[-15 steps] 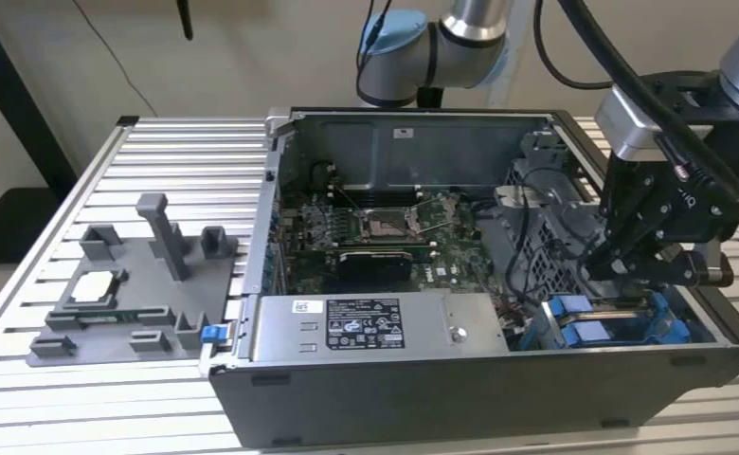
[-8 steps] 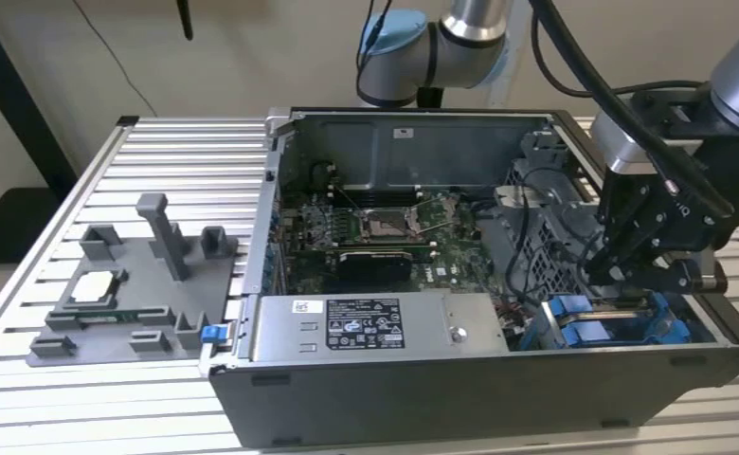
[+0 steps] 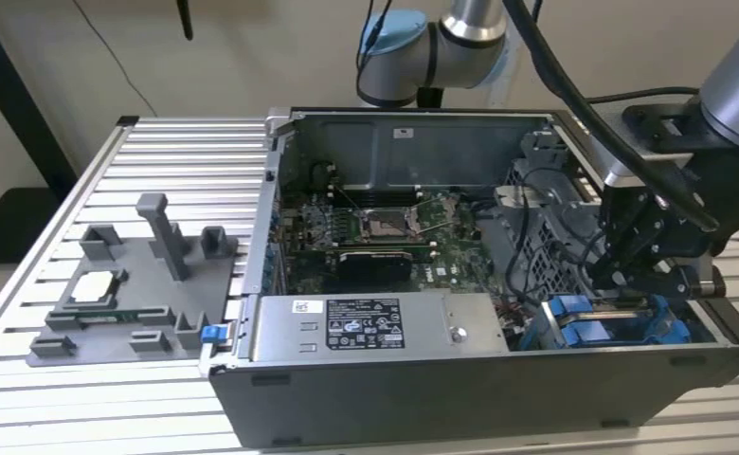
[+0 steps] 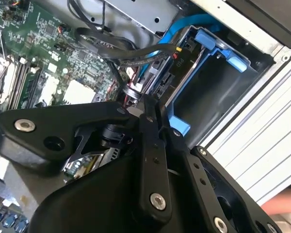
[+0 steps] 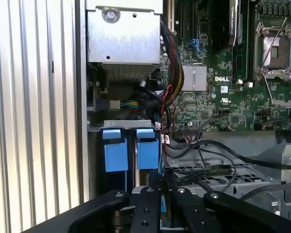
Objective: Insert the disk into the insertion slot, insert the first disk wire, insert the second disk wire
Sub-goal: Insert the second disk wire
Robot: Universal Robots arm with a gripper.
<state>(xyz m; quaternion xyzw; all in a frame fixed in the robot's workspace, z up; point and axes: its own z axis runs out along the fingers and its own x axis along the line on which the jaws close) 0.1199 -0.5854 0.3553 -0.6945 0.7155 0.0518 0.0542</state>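
Disk (image 4: 184, 73) is seen seated in the insertion slot (image 4: 218, 92), framed by its blue carrier, just beyond the gripper (image 4: 144, 99) tips. A black wire (image 4: 111, 48) is pinched between the nearly closed fingers, right at the disk's connector end, inside the open computer case (image 3: 471, 398) on the worktop (image 3: 154, 171).
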